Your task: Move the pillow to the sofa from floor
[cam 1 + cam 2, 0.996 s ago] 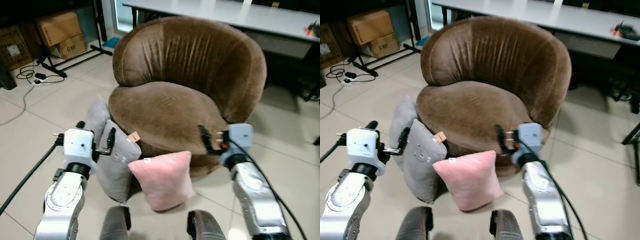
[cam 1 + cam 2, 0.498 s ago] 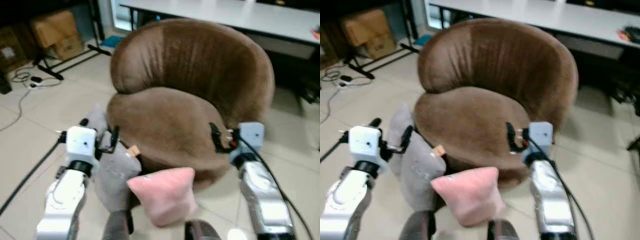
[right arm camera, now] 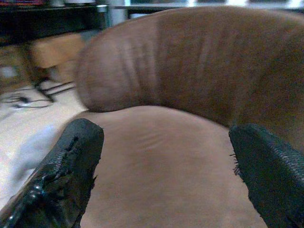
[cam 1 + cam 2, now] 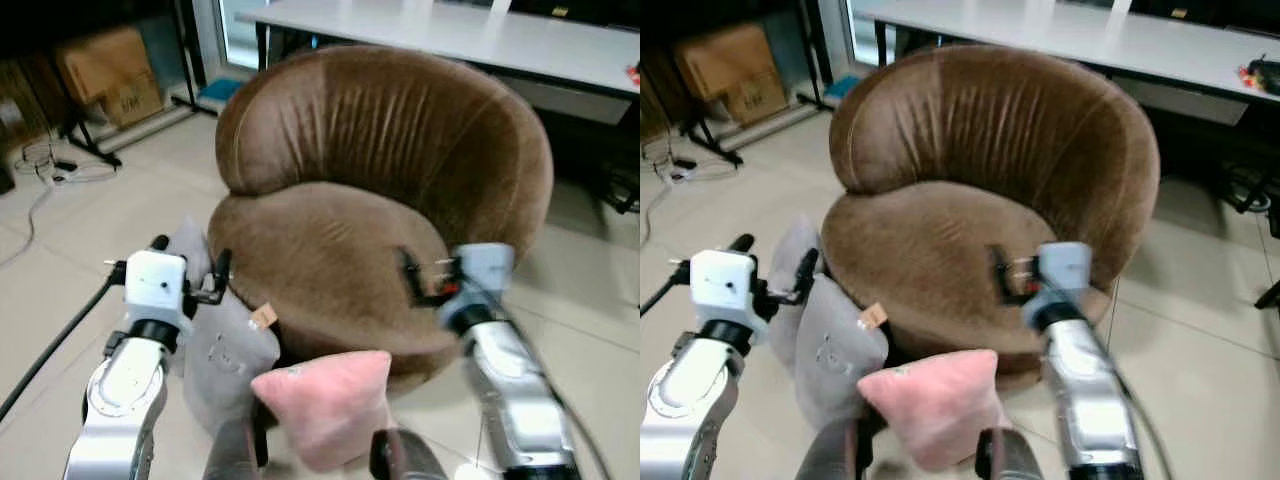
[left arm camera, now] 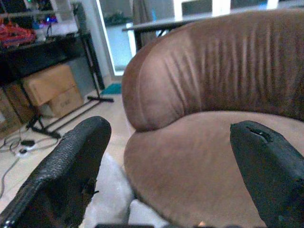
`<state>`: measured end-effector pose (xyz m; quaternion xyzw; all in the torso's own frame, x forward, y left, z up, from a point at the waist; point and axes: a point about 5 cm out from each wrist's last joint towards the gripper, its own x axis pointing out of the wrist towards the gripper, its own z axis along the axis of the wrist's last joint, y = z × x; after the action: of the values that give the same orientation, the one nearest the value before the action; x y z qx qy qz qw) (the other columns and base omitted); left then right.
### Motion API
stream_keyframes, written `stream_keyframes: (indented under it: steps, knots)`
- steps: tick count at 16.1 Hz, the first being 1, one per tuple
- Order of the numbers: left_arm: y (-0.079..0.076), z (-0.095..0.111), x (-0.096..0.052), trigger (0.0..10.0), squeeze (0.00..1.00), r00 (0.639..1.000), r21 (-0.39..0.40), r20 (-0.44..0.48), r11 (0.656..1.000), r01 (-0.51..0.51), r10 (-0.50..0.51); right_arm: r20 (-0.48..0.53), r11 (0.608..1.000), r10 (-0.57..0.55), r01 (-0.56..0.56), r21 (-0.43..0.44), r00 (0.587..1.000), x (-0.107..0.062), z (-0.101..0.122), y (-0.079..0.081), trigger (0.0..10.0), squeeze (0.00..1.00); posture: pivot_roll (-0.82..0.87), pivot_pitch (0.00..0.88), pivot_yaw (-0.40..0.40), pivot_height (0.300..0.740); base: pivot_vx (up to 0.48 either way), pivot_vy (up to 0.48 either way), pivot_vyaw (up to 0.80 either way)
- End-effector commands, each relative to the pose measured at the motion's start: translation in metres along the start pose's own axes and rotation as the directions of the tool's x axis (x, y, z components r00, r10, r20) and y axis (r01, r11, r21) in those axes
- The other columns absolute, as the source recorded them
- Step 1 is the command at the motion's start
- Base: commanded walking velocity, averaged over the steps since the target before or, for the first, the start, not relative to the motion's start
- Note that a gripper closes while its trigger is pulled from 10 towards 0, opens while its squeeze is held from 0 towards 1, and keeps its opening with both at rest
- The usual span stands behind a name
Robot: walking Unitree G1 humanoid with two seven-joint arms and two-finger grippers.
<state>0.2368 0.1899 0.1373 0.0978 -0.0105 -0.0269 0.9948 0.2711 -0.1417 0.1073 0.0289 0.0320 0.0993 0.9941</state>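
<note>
left eye view
- sofa: round brown armchair, centre frame, on a tiled floor.
- pink pillow: on the floor at the sofa's front base, 6 o'clock from the seat, leaning on the base. Not on the seat.
- grey pillows: two, propped against the sofa base at 8 o'clock, just beside the pink one. Small tan tag on the near one.
- left gripper: held up at 9 o'clock of the seat, over the grey pillows; holding nothing. Finger spacing unclear here.
- right gripper: over the seat's front right edge, 4 o'clock of the seat; arm blurred, holding nothing.
- background: cardboard boxes at 10 o'clock, white table behind the sofa at 12.

right eye view
- same layout: pink pillow on the floor at 6 o'clock, right gripper above the seat front.

left wrist view
- fingers: two black fingers spread wide apart, nothing between them but the sofa seat and backrest beyond.
- grey pillow: pale patch low between the fingers, against the seat edge.
- boxes: by a black shelf stand on the floor.

right wrist view
- fingers: spread wide apart, empty; brown seat and backrest between them. Picture a bit blurred.
</note>
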Motion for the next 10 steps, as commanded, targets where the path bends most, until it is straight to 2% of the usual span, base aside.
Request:
stream_keyframes:
  steps: [1, 5, 10]
  knots:
    - [-0.0008, 0.0013, 0.0006, 10.0, 0.00, 1.000, 0.012, 0.010, 1.000, -0.005, 0.004, -0.001, 1.000, -0.022, 0.022, -0.003, 1.000, -0.0025, 0.0021, -0.0080, 10.0, 0.00, -0.07, 0.000, -0.023, 0.592, 0.000, 0.000, 0.00]
    - [-0.0004, 0.0011, 0.0010, 10.0, 0.00, 1.000, 0.016, 0.013, 1.000, -0.005, 0.005, 0.001, 1.000, -0.012, 0.012, -0.020, 1.000, -0.0017, 0.0028, -0.0080, 10.0, 0.00, -0.07, 0.000, -0.024, 0.552, 0.000, 0.000, 0.00]
    - [0.0002, -0.0012, 0.0009, 10.0, 0.00, 1.000, 0.018, 0.003, 1.000, -0.001, 0.001, -0.017, 0.998, -0.029, 0.029, -0.048, 0.999, -0.0012, 0.0006, -0.0097, 10.0, 0.00, -0.07, 0.000, -0.024, 0.552, 0.000, 0.000, 0.00]
